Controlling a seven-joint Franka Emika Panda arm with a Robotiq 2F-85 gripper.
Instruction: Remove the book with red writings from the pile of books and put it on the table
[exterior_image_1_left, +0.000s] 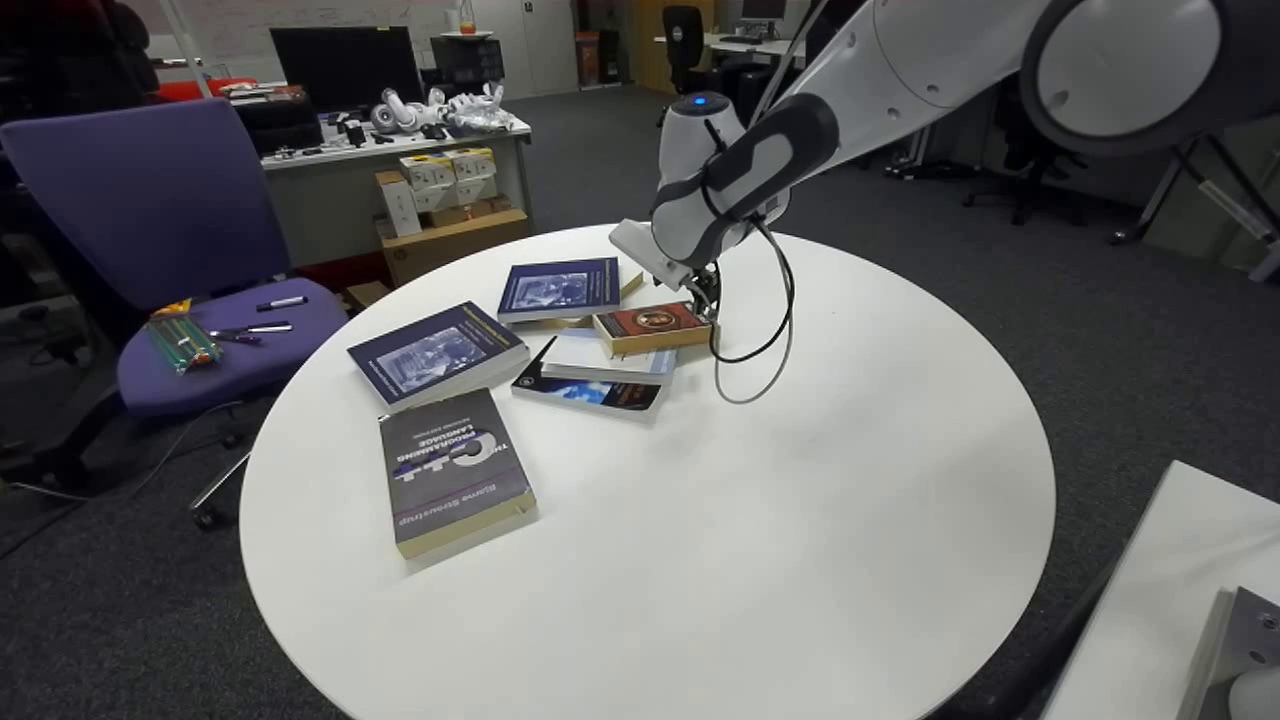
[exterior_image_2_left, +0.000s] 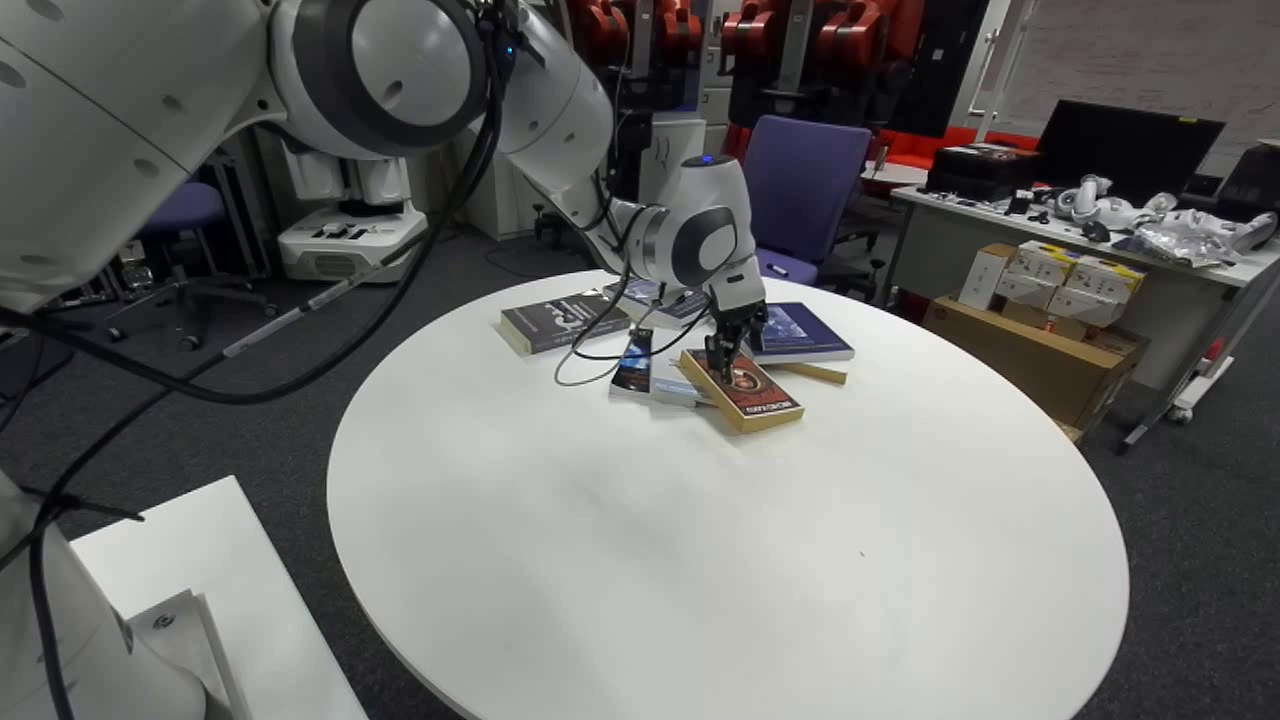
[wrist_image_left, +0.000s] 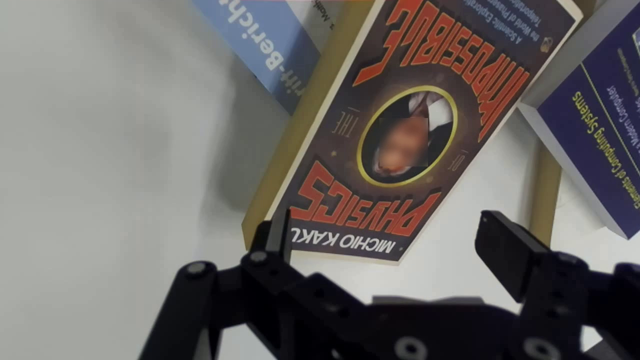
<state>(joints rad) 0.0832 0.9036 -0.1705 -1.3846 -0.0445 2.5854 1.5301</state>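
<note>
In the wrist view, at twelve o'clock from my gripper (wrist_image_left: 384, 232), jaws apart, I see the red-lettered book (wrist_image_left: 411, 131), its long axis running seven to one o'clock.

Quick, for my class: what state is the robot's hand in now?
Hand: open, holding nothing; in the wrist view its fingers stand wide apart near the red-lettered book.

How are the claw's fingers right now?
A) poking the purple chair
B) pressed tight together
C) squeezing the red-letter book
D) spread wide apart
D: in the wrist view the claw has its fingers wide apart, with white table showing between one of them and the red-letter book.
</note>
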